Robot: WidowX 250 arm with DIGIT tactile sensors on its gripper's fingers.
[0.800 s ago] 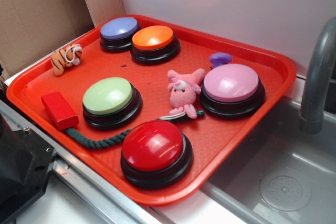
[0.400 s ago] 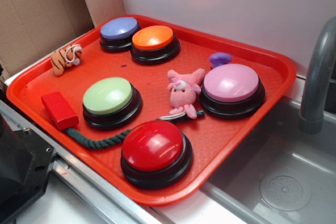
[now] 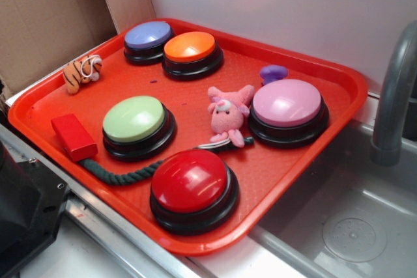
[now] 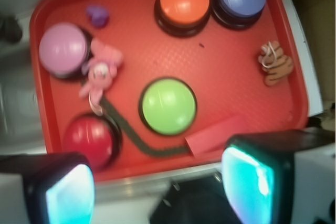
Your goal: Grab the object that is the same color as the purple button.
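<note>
You'll read no writing anywhere. The red tray [image 3: 339, 105] rests beside a steel sink [image 3: 355, 226]; the purple toy [image 3: 273, 73] lies behind the pink button [image 3: 287, 103], the hand [image 4: 157, 182] spread wide above.

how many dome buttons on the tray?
5: purple button far-left corner, orange button beside it, green button centre-left, pink button right, red button near edge. None looks hidden.

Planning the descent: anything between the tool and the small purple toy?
Nothing visible blocks a descent from above. The tool hangs high over the tray, open. The purple toy lies uncovered at the far side, close behind the pink-lilac button, with the pink plush nearby.
</note>
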